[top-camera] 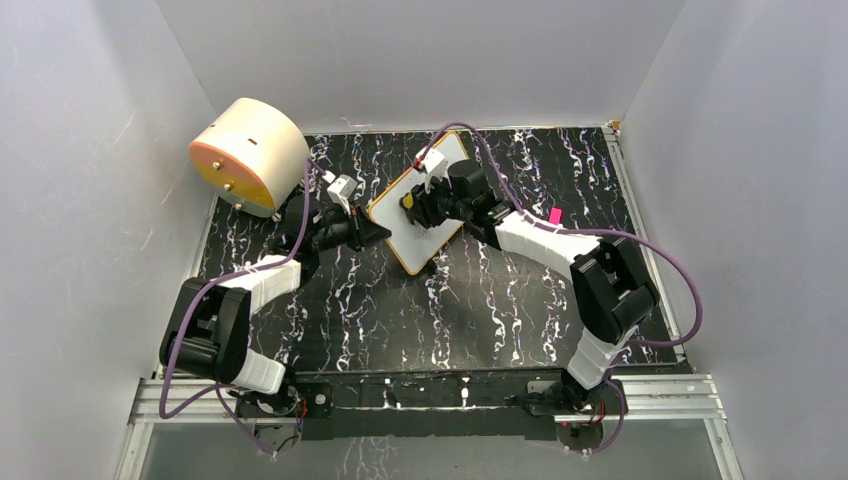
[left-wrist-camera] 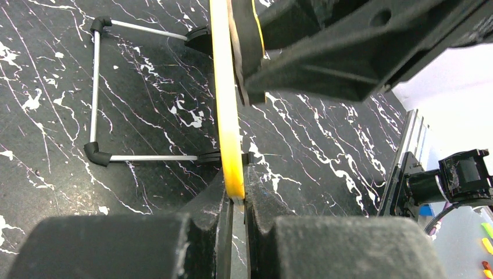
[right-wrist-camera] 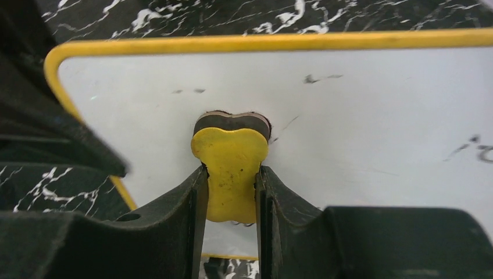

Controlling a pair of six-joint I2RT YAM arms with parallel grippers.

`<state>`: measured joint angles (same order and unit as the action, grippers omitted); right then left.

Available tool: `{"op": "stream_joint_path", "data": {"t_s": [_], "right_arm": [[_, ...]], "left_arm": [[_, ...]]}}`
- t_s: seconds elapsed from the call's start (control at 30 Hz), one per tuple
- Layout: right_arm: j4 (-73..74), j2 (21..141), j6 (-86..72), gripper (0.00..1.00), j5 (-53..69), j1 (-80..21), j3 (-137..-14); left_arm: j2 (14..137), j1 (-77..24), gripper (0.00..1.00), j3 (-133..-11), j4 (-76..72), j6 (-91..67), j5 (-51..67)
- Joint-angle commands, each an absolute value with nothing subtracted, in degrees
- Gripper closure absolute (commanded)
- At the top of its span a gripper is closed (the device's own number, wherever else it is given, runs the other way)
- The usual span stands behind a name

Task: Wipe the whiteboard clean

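Observation:
The whiteboard (top-camera: 418,243), white with a yellow-orange frame, stands tilted on a wire stand (left-wrist-camera: 96,99) at mid-table. My left gripper (top-camera: 378,232) is shut on its left edge; in the left wrist view the frame (left-wrist-camera: 227,116) runs edge-on between the fingers of that gripper (left-wrist-camera: 234,192). My right gripper (right-wrist-camera: 231,186) is shut on a yellow eraser (right-wrist-camera: 231,168), whose dark pad presses flat against the board face (right-wrist-camera: 349,116). Faint dark marks (right-wrist-camera: 317,77) remain above the eraser, and more at the right (right-wrist-camera: 477,145). From above, the eraser (top-camera: 408,201) sits on the board's middle.
A cream cylinder (top-camera: 250,155) lies at the back left against the wall, close behind the left arm. Grey walls close in the black marbled table (top-camera: 480,310) on three sides. A metal rail (top-camera: 660,395) runs along the near edge.

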<state>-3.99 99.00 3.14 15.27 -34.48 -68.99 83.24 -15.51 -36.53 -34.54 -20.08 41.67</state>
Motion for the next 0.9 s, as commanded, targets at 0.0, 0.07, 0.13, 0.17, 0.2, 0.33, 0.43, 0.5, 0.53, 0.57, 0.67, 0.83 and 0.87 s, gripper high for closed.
{"op": "stream_joint_path", "data": {"t_s": [0.0, 0.07, 0.13, 0.17, 0.2, 0.33, 0.43, 0.5, 0.53, 0.57, 0.67, 0.83, 0.87], "right_arm": [[-6.7, 96.6, 4.9, 0.78, 21.4, -35.1, -65.7], [-8.1, 96.2, 5.9, 0.78, 21.6, -35.3, -64.9], [-8.9, 96.1, 6.9, 0.78, 21.6, -35.5, -64.8], [-9.5, 96.1, 7.4, 0.78, 21.5, -35.7, -64.8], [-10.8, 96.2, 7.6, 0.78, 20.4, -35.6, -64.8], [-14.2, 98.3, 6.9, 0.78, 11.0, -35.4, -66.1], [-14.8, 101.6, 4.1, 0.79, 8.5, -32.6, -68.7], [-15.4, 102.8, 2.6, 0.79, 9.2, -30.6, -69.6], [-15.6, 103.4, 1.9, 0.79, 9.5, -29.6, -70.1], [-15.6, 104.0, 1.0, 0.78, 10.1, -28.6, -70.7], [-14.9, 105.8, -0.7, 0.78, 11.1, -26.1, -72.7], [-10.8, 109.2, -2.9, 0.79, 11.8, -23.2, -77.9], [-9.5, 110.0, -2.9, 0.79, 12.2, -23.0, -78.9]], "left_arm": [[84.9, -17.4, 1.0, -36.4, -29.8, -15.6, 45.7], [84.9, -17.4, 1.0, -36.3, -29.7, -15.6, 45.6], [84.9, -17.4, 1.0, -36.4, -29.7, -15.5, 45.6], [84.8, -17.4, 1.0, -36.3, -29.7, -15.5, 45.6], [84.8, -17.4, 1.0, -36.3, -29.7, -15.5, 45.5], [84.7, -17.5, 1.0, -36.2, -29.5, -15.4, 45.6], [84.7, -17.5, 1.0, -36.2, -29.2, -15.1, 45.7], [84.6, -17.5, 1.0, -36.3, -28.9, -15.0, 45.7], [84.5, -17.5, 1.0, -36.3, -28.9, -14.9, 45.8], [84.6, -17.5, 1.0, -36.3, -28.8, -14.8, 45.8], [84.6, -17.6, 1.0, -36.4, -28.7, -14.7, 46.0], [84.8, -17.7, 1.0, -36.4, -28.5, -14.5, 46.0], [84.7, -17.7, 1.0, -36.4, -28.6, -14.4, 46.0]]}}
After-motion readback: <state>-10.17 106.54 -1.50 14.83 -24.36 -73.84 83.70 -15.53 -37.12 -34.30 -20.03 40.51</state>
